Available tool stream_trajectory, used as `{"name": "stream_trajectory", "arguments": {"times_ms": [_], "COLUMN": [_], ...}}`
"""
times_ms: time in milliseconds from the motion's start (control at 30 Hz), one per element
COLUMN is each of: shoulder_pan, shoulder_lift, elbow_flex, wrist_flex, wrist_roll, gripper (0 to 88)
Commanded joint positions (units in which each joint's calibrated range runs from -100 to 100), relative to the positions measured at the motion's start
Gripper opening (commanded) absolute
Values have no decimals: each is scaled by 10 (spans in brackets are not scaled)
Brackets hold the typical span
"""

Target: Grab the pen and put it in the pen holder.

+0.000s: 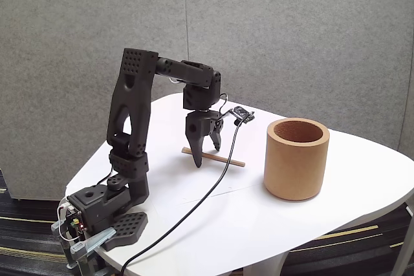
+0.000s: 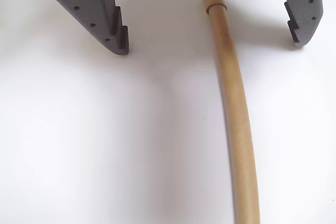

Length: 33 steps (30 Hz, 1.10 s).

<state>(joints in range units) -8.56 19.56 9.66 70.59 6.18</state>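
The pen (image 1: pixel 223 159) is a thin light-brown stick lying flat on the white table, left of the pen holder (image 1: pixel 296 158), a thick-walled tan cup standing upright. My black gripper (image 1: pixel 207 155) points straight down over the pen's left half, open, its fingertips close to the tabletop on either side of the stick. In the wrist view the pen (image 2: pixel 234 103) runs from top to bottom between my two spread fingers (image 2: pixel 115 32), nearer the right one, with the gripper (image 2: pixel 210 45) touching nothing.
A black cable (image 1: pixel 207 195) trails from the wrist across the table (image 1: pixel 213 237) to its front edge. The arm's base (image 1: pixel 103 214) is clamped at the table's left corner. A grey partition wall stands behind.
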Motion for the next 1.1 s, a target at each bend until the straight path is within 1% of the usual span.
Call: {"name": "stream_trajectory", "arguments": {"times_ms": [0, 67, 133, 167, 233, 267, 1067], "shoulder_pan": [-5, -5, -9, -10, -14, -15, -37], "shoulder_lift": [2, 2, 2, 2, 2, 2, -6], "elbow_flex": [-5, -2, -6, -6, -1, 0, -25], "wrist_flex": [-3, -4, -4, -5, -5, -5, -17], "wrist_roll": [-2, -2, -2, -2, -2, -2, -2], "gripper": [380, 254, 65, 0, 15, 3, 5]}}
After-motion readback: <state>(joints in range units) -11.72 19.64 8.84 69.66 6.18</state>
